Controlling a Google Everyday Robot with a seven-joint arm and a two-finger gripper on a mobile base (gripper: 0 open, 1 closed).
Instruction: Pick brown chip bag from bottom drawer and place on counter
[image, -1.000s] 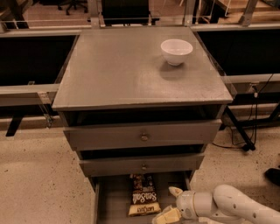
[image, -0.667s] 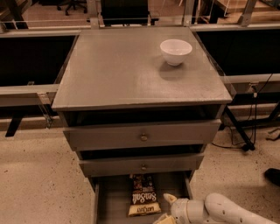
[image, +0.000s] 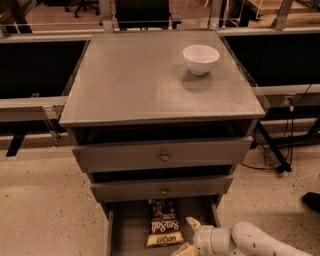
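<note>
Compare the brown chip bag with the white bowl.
The brown chip bag is dark and lies flat in the bottom drawer; the white bowl is pale and stands upright on the counter. The bag is long and flat, the bowl round. The gripper, open, is beside the bag, far from the bowl.

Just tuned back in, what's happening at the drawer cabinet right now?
The robot's arm comes in from the lower right, and its gripper sits low at the open bottom drawer, just right of the brown chip bag. The gripper is open and has not grasped the bag, which lies flat on the drawer floor. The two knobbed drawers above are slightly ajar. A white bowl sits toward the back right of the counter.
</note>
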